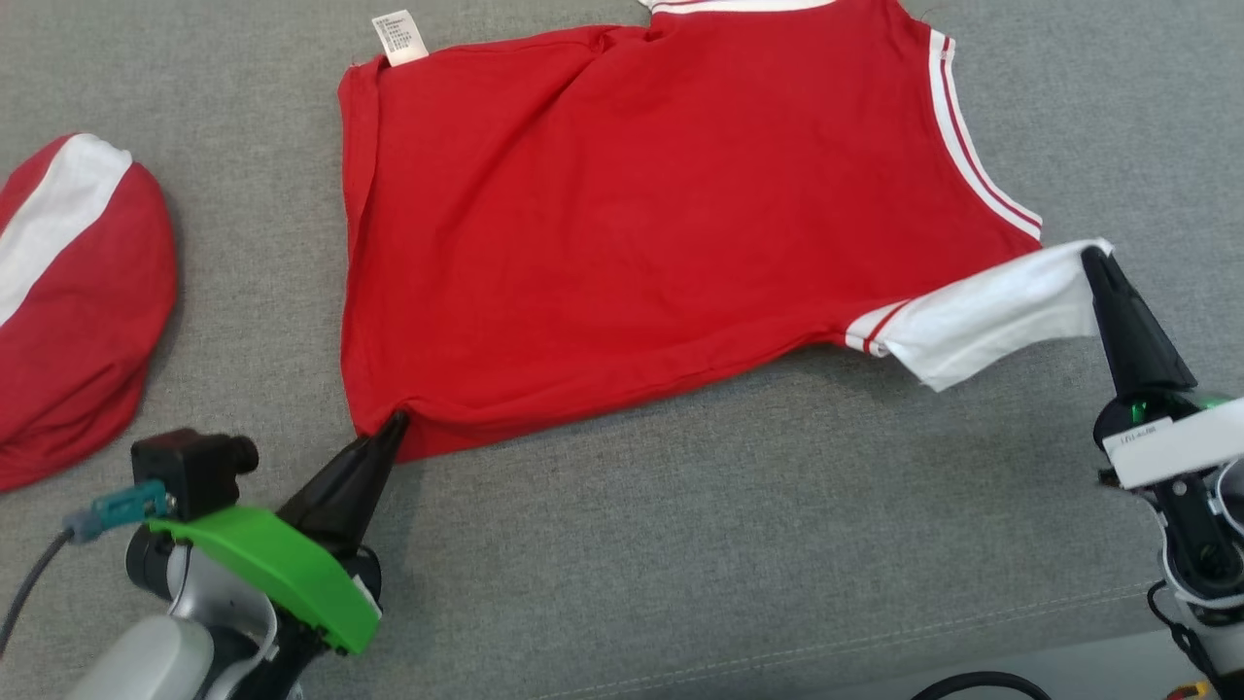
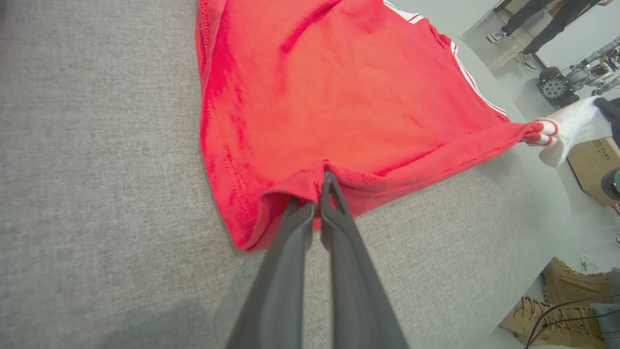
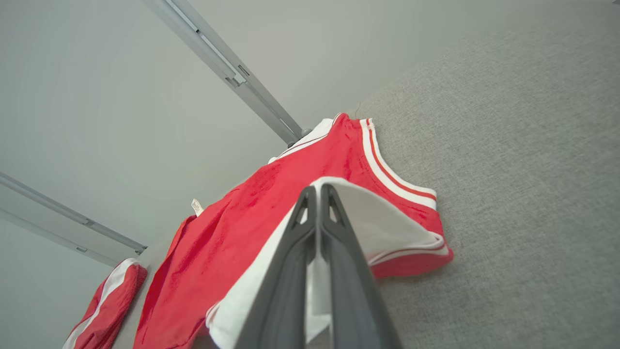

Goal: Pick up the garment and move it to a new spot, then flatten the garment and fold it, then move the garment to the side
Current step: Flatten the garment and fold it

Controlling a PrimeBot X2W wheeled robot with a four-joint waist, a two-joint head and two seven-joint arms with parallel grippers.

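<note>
Flattening looks to me like the step in hand. The red garment [image 1: 603, 224] lies spread on the grey cloth surface [image 1: 729, 506], and its near edge is puckered. My left gripper [image 1: 397, 420] is closed tight on the hem corner [image 2: 300, 186], and my right gripper [image 1: 1096, 255] is pinched on the white sleeve [image 1: 982, 316]. Next I would draw the two grips apart and toward me to tension that edge, then lay it down. A second red-and-white piece [image 1: 78, 292] lies well apart, to the left.

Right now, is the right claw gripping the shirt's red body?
No, the right claw is shut on the white sleeve, beside the red body.
</note>
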